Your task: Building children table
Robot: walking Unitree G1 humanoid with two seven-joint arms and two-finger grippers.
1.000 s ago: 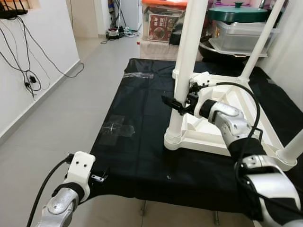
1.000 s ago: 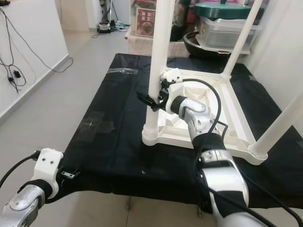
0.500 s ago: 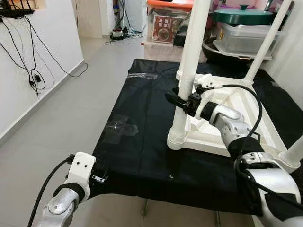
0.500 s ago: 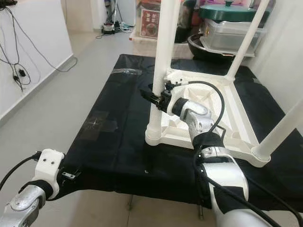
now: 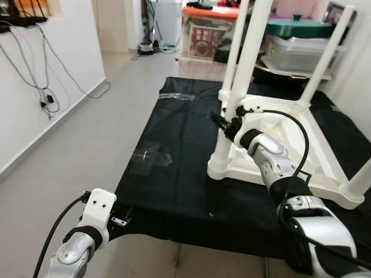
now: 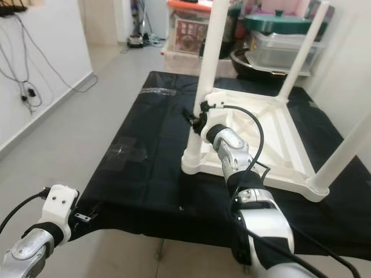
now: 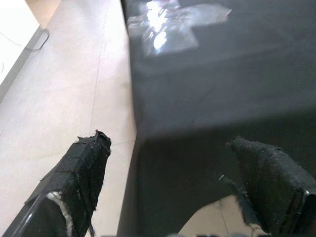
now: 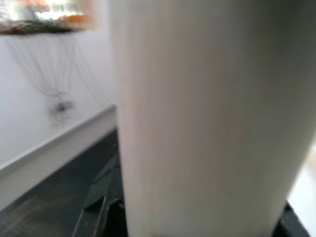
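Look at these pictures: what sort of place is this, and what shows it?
Probably a room in a home, used partly for storage: a tiled floor, stacked plastic bins with a lidded pot on top, and cables hanging down a white wall.

No legible text, labels or numbers anywhere

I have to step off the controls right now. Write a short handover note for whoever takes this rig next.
Right gripper: shut on the near-left leg, partway up it.
Left gripper: open, idle, low by the near edge of the black cloth.
White table: upside down on the cloth, four legs standing up in its corner sockets.
Done: all four legs are in place.
Left: probably checking that the gripped leg is seated tight, then turning the table upright.
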